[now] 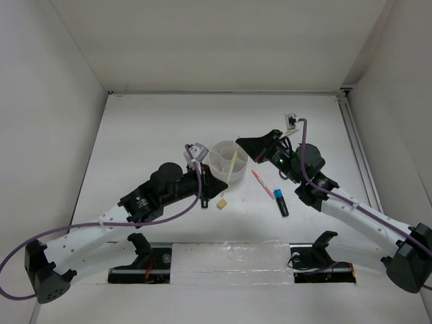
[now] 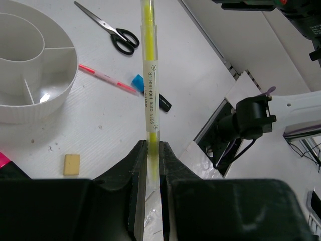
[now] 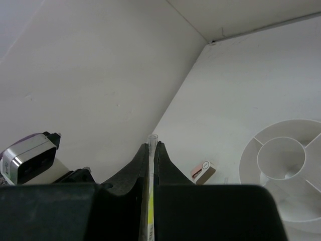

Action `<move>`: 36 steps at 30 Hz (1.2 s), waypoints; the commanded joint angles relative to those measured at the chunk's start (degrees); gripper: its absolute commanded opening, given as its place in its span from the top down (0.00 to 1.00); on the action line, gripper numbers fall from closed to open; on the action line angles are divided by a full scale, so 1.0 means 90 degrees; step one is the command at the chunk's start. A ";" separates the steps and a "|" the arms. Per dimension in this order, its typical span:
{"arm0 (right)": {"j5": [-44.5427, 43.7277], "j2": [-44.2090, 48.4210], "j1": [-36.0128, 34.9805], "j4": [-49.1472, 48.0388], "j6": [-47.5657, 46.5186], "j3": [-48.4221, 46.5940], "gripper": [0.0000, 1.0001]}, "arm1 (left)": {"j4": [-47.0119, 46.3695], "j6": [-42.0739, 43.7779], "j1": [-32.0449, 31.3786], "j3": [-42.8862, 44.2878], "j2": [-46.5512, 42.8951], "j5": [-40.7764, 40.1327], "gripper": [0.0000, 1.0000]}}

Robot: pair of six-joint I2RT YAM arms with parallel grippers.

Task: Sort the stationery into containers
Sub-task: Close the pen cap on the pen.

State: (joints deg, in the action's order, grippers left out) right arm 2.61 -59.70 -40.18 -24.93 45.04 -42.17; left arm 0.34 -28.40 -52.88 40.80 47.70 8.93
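Left wrist view shows the left end effector [image 2: 152, 145] clamped shut on the yellow highlighter [image 2: 149, 75], seemingly a light, stiff, slick barrel. The right end effector [image 3: 152, 148] pinches its far end over the table. Mid-barrel looks the best place to grip.

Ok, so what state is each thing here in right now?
yellow highlighter: lifted, gripped at both ends.
left gripper: jaws shut on yellow highlighter.
right gripper: jaws shut on its far end.
white organizer: upright, visible compartments empty.
scissors: closed, lying flat.
blue-capped marker: capped, lying flat.
pink pen: lying flat.
tan eraser: lying loose.
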 commanded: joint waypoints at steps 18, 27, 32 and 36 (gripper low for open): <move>0.0130 -0.0046 0.0022 -0.0560 0.0074 0.0184 1.00 | -0.0116 -0.0008 -0.0023 0.0028 -0.0134 -0.0074 1.00; 0.0188 -0.0046 0.0022 -0.0560 0.0074 0.0184 1.00 | -0.0116 -0.0008 -0.0023 0.0028 -0.0193 -0.0133 1.00; 0.0305 -0.0046 0.0022 -0.0725 0.0230 0.0243 1.00 | -0.0261 -0.0008 -0.0023 -0.0031 -0.0193 -0.0191 1.00; 0.0363 -0.0046 0.0022 -0.0804 0.0289 0.0301 1.00 | -0.0525 -0.0008 -0.0023 -0.0031 -0.0125 -0.0191 1.00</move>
State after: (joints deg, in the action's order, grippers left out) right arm 4.29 -60.51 -40.18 -27.75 46.74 -39.88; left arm 0.56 -28.42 -52.88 40.80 47.29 7.46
